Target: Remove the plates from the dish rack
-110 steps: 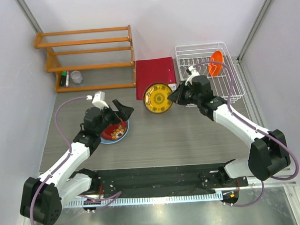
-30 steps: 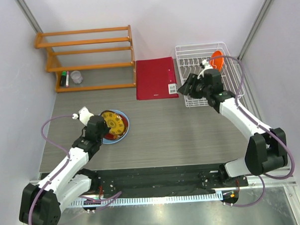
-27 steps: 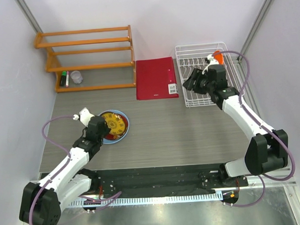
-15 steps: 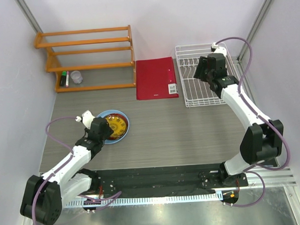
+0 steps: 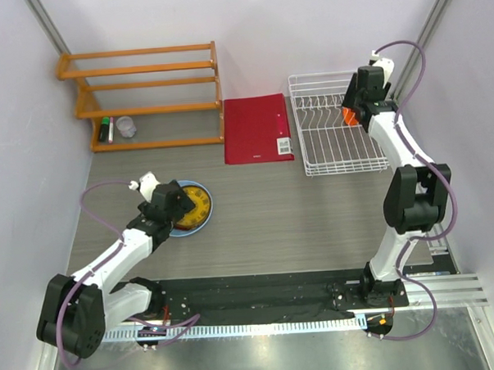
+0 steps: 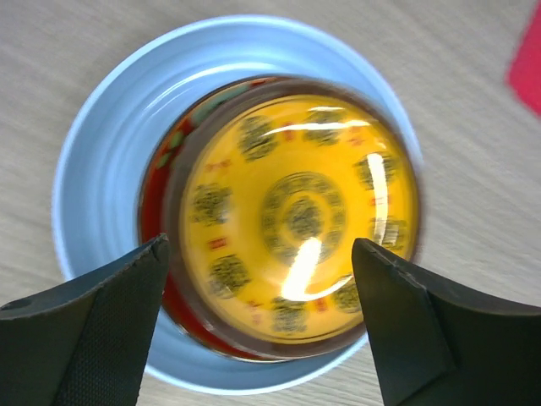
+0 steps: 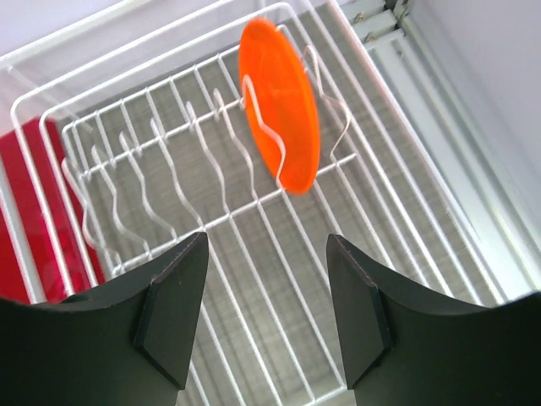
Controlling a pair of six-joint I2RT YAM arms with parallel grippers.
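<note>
Three plates lie stacked on the table at the left: a yellow patterned plate [image 6: 296, 216] [image 5: 195, 207] on a red one [image 6: 153, 222], on a larger light blue one [image 6: 101, 194]. My left gripper [image 6: 258, 254] [image 5: 179, 203] hovers open over the stack, one finger on each side of the yellow plate, not touching it. The white wire dish rack [image 5: 328, 153] [image 7: 127, 110] stands at the back right. An orange plate [image 7: 279, 110] [image 5: 350, 115] stands upright between its prongs. My right gripper [image 7: 266, 254] [image 5: 358, 98] is open above the rack floor, just short of the orange plate.
A flat red folder [image 5: 257, 127] lies left of the rack. The orange wooden shelf [image 5: 145, 95] at the back left holds markers and a small cup. The side wall and a metal rail [image 7: 439, 59] run close along the rack's right side.
My left gripper has opened and let the yellow plate go onto the stack. My right arm has swung to the rack's far right end, over the orange plate.
</note>
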